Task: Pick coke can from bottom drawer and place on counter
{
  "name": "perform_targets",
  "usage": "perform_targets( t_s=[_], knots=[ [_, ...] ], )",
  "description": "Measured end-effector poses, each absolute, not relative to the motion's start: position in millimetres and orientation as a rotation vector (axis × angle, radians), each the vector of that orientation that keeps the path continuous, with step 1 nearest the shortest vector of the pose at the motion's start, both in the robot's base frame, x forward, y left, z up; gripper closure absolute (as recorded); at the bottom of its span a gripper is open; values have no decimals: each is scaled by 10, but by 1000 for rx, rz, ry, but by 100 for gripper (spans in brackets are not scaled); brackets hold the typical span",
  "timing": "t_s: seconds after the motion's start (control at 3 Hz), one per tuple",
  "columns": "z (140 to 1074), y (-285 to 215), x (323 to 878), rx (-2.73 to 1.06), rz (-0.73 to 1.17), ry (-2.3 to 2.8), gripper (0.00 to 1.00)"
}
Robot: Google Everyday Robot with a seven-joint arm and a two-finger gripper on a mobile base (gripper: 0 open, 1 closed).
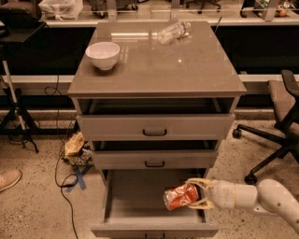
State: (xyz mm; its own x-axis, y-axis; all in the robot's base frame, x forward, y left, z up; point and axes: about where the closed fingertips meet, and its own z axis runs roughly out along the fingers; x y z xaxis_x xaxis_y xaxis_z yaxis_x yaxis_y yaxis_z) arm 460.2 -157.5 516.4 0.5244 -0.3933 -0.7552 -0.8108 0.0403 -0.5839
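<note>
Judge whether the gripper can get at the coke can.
Likely yes: the bottom drawer stands open, and the gripper reaches in from the right, seemingly shut on the coke can.

My arm (273, 200) reads as smooth off-white rounded segments — pale cream curved jaws on the gripper (191, 193), low right over the bottom drawer (135, 198).

Landmark: drawer cabinet (156, 126), mid-room.
Floor: speckled beige terrazzo (37, 214) all round the cabinet.
Left of cabinet: black tripod stand (16, 116); dark cable (60, 179) looping over the floor; blue tape cross (79, 175); crumpled yellowish bag (74, 144) at the cabinet's foot; a shoe (9, 179) farthest left.
Right of cabinet: black office chair (280, 121) on castors.
Behind cabinet: long pale bench (261, 21), dark beneath; white plastic bag (60, 7) on it, to the left.
Light: warm, yellowish.
Gripper (189, 195): low at the cabinet's front right, clasped on the coke can (180, 197).
</note>
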Motion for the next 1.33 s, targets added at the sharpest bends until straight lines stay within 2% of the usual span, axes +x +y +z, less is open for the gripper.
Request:
perform_targets(
  t_s=[0.33,1.0,1.33],
  knots=[
    [5895,-1694,4314,-1588,311,1031,100],
    [6117,-1679,4441,-1503,303,985,100],
    [6961,-1769,4582,-1411,242,907,100]
  ],
)
